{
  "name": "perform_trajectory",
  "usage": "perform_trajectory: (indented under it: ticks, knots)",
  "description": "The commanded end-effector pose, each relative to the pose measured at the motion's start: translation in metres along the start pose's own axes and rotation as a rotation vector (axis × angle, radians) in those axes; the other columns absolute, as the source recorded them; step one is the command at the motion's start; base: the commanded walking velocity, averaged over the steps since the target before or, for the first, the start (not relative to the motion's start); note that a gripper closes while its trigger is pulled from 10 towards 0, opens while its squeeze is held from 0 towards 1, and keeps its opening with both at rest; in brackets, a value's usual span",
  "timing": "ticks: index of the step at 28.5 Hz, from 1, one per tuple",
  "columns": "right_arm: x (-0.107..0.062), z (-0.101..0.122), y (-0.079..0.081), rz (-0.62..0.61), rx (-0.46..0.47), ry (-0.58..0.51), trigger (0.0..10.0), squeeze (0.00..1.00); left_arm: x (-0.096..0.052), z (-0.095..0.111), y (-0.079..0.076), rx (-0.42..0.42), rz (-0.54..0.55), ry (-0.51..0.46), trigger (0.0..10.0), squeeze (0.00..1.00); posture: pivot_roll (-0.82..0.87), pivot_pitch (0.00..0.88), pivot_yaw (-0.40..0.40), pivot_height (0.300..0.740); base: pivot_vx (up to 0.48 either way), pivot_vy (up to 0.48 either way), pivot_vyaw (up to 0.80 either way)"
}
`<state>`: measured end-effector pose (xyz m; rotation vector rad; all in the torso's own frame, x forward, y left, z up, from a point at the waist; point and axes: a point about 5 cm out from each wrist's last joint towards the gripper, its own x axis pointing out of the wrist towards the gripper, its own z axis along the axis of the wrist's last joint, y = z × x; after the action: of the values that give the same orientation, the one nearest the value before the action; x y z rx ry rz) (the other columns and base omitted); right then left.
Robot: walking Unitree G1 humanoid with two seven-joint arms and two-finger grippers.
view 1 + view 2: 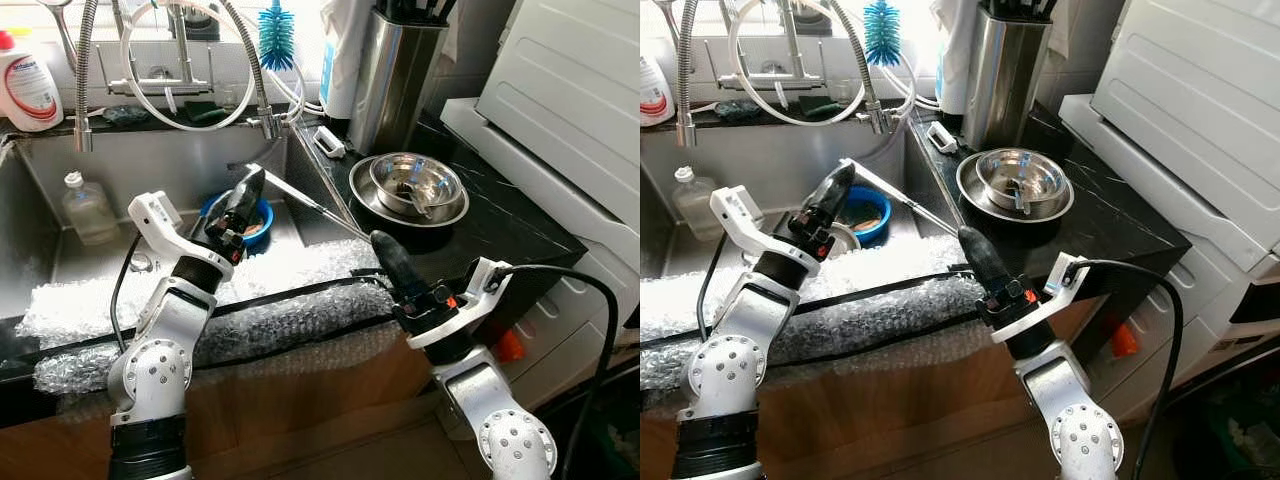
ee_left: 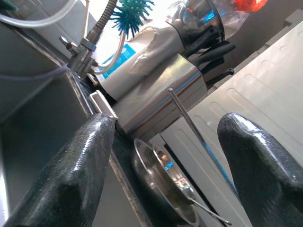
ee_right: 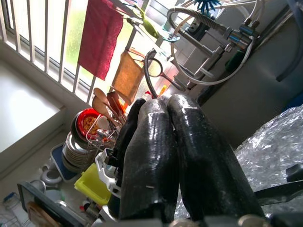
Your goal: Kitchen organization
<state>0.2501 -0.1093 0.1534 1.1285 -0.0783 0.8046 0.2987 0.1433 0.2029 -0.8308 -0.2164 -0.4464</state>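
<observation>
Left tool (image 1: 247, 190) hovering over sink (image 1: 150, 160) — fingers parted, gripping nothing. Right tool (image 1: 385, 250) resting above bubble wrap (image 1: 290, 270) at tabletop (image 1: 500, 215) edge — fingers pressed together.

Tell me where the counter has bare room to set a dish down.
Bare black counter lies right of the steel bowls, toward the white appliance. Crowded: the knife block corner and the sink, which holds a blue bowl and bottle.

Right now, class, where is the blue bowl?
In the left eye view, the blue bowl sits down in the sink, on the robot's left, partly hidden behind the open left gripper.
</observation>
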Motion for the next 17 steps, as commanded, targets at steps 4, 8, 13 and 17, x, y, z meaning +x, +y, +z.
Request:
perform_trajectory:
  ticks: [4,8,13,17]
  knots:
    - [0.000,0.000,0.006,0.039,-0.014,0.022,10.0,0.00,0.003,-0.002,-0.013,-0.007,-0.050,0.017,10.0,0.00,0.01,0.000,-0.092,0.740,0.000,0.000,0.00]
    - [-0.002,-0.008,0.006,0.041,-0.035,0.079,10.0,0.00,0.004,-0.002,-0.014,-0.009,-0.049,0.019,10.0,0.00,0.01,0.000,-0.094,0.740,0.000,0.000,0.00]
    - [-0.002,-0.012,0.006,0.049,-0.042,0.103,10.0,0.00,0.004,-0.004,-0.015,0.005,-0.053,0.032,10.0,0.00,0.02,0.000,-0.097,0.740,0.000,0.000,0.00]
    - [-0.003,-0.012,0.005,0.041,-0.053,0.106,10.0,0.00,0.004,-0.006,-0.016,0.006,-0.053,0.040,1.0,0.00,0.01,0.001,-0.098,0.740,0.000,0.000,0.00]
